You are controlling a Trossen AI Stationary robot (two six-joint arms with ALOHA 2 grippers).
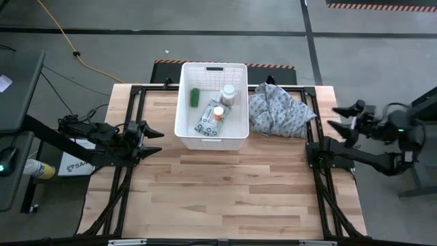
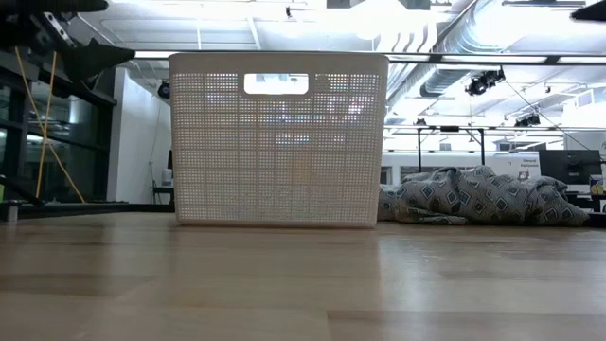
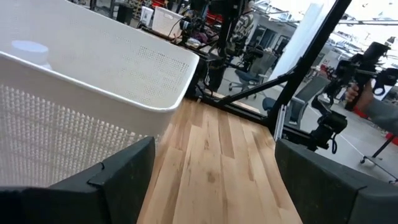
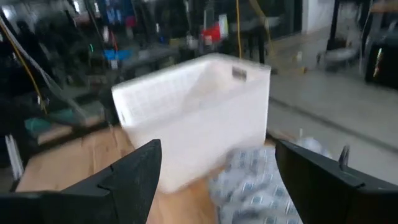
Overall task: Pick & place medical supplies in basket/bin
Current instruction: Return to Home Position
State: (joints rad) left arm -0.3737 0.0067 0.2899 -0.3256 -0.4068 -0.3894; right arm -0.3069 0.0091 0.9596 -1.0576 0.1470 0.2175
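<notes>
The white lattice bin (image 1: 184,102) stands at the table's far middle; it also shows in the low view (image 2: 278,142), the left wrist view (image 3: 93,74) and the right wrist view (image 4: 199,118). Inside it lie a green cylinder (image 1: 194,97), a white bottle (image 1: 228,93), an orange bottle with a white top (image 1: 218,113) and the flat wipes packet (image 1: 205,123). My left gripper (image 1: 156,141) is open and empty at the table's left edge. My right gripper (image 1: 334,116) is open and empty at the table's right edge, beside the grey cloth.
A grey patterned cloth (image 1: 276,111) lies bunched right of the bin, also in the low view (image 2: 483,201). Black frame bars (image 1: 130,109) run along the table's left and right sides. The near half of the wooden table (image 1: 232,198) is bare wood.
</notes>
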